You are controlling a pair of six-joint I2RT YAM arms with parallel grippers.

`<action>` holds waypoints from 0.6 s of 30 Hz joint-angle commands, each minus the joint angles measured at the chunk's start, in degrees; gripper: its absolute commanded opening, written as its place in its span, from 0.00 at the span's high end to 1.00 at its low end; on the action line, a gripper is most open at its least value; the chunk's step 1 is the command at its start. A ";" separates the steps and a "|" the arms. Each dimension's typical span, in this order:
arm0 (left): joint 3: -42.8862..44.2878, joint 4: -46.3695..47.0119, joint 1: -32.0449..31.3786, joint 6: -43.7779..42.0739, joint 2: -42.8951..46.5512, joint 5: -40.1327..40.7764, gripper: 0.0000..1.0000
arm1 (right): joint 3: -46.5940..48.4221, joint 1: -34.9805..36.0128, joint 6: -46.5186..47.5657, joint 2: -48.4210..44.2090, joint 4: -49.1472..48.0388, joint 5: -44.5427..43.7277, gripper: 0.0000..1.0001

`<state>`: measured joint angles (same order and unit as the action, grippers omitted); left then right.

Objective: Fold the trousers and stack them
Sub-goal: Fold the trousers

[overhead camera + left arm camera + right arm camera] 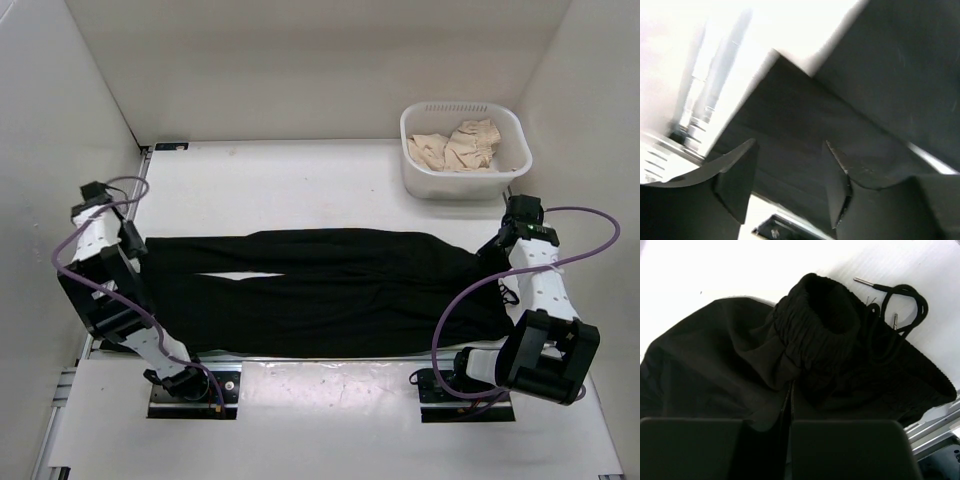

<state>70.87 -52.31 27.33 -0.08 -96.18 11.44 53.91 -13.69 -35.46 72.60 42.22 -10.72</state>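
The black trousers (pixel 330 290) lie flat across the table, with the leg ends on the left and the waist on the right. My left gripper (pixel 135 246) is at the leg ends. In the left wrist view it (pixel 790 172) is open, with black leg fabric (pixel 790 125) showing between and beyond its fingers (pixel 737 182). My right gripper (pixel 492 252) is at the waist. In the right wrist view it (pixel 790 392) is shut on a fold of trouser fabric just below the bunched elastic waistband (pixel 820 325). The drawstring (pixel 902 302) trails on the table.
A white basket (pixel 420 175) holding beige cloth (pixel 462 145) stands at the back right, just beyond the right arm. White walls close in the table on the left, back and right. A metal rail (pixel 695 120) runs by the left table edge.
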 commanded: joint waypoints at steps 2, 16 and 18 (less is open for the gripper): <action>6.91 1.78 2.37 0.08 -0.05 -2.48 0.32 | 1.45 0.33 -0.22 -1.32 -1.87 -1.14 1.00; 12.97 4.41 1.06 0.08 -16.74 -4.14 0.26 | 8.05 0.33 1.98 3.43 0.41 -3.95 1.00; 12.98 4.41 0.35 0.08 -17.98 -6.16 0.26 | 8.67 0.33 1.45 3.43 1.03 -3.96 1.00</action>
<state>81.43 -48.93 28.84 -0.03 -114.80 8.73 59.92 -13.47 -34.35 75.92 42.04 -13.41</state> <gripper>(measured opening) 0.742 0.003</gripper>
